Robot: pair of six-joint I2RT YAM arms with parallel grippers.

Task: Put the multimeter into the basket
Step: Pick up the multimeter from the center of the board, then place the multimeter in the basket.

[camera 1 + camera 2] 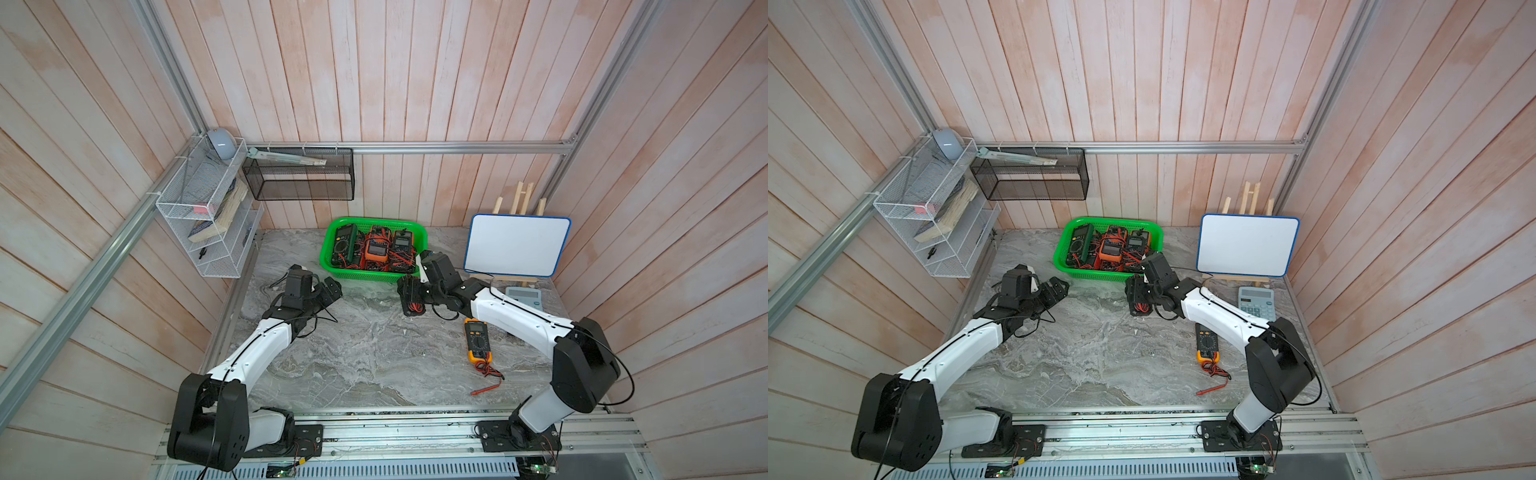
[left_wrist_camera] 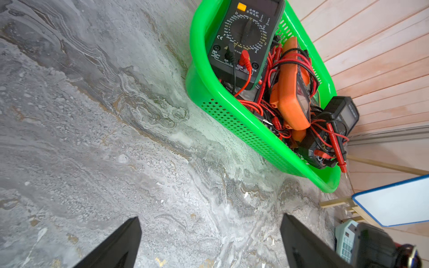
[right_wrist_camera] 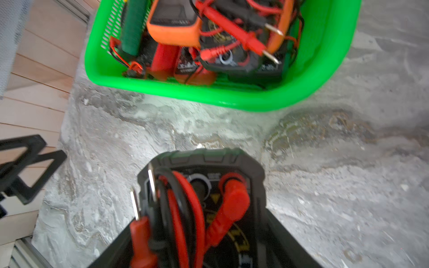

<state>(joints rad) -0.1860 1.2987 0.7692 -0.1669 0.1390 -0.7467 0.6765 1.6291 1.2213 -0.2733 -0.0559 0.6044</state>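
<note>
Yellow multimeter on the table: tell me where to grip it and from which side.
Probably best across its long edges at mid-body, from above: the yellow multimeter lies flat, face up, with its leads bunched at the end nearer the robot.

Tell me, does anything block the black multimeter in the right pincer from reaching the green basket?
Nothing visible: only bare tabletop lies between the black multimeter and the green basket. Other multimeters and leads already crowd it inside.

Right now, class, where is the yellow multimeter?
In both top views the yellow multimeter lies on the right side of the table, beside the right arm, outside the basket.
</note>
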